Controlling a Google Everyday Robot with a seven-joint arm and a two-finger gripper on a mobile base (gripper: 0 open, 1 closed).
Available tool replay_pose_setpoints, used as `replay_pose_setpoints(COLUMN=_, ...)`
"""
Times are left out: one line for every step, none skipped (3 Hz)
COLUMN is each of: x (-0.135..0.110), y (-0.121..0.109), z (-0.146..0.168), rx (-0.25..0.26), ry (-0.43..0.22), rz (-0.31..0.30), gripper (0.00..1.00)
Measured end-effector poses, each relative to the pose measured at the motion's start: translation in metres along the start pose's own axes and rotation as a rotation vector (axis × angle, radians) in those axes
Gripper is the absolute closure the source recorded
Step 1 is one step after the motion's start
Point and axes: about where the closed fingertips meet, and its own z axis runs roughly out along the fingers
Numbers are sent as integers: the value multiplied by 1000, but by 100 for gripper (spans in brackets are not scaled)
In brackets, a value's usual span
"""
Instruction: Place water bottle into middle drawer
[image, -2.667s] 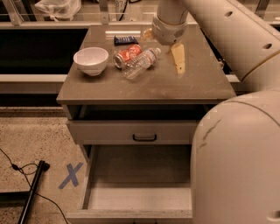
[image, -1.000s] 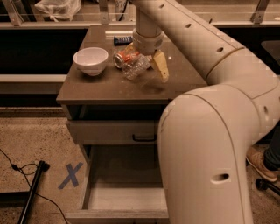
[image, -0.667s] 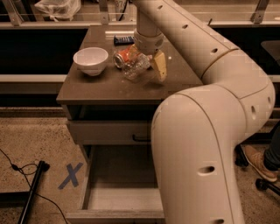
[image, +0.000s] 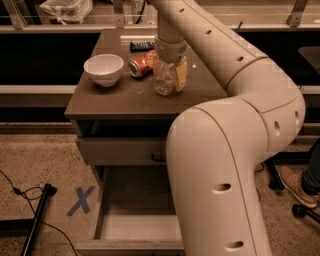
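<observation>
The water bottle (image: 164, 83), clear and crinkled, is on the brown cabinet top (image: 115, 97), right of the orange soda can (image: 141, 64). My gripper (image: 170, 76) comes down from above and straddles the bottle. One yellowish finger (image: 180, 74) presses against the bottle's right side, and the other finger is hidden behind it. The bottle lies on the cabinet top. The middle drawer (image: 135, 212) stands pulled out below, near the floor, with a pale bare floor. My arm covers its right part.
A white bowl (image: 103, 69) sits at the left of the cabinet top. A dark flat packet (image: 142, 45) lies at the back. A shut drawer front with a black handle (image: 158, 159) is above the open drawer. A blue X (image: 81, 201) and a black cable are on the floor to the left.
My gripper has moved left and down over the bottle. The bottle has turned from lying slantwise to pointing away from the camera between the fingers.
</observation>
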Motion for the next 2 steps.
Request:
replay_pose_setpoints(x=4, y=4, z=-1, rx=11, ry=-28, rz=17, gripper=64)
replay_pose_setpoints(x=6, y=7, z=-3, rx=19, ry=-44, rz=28, gripper=87)
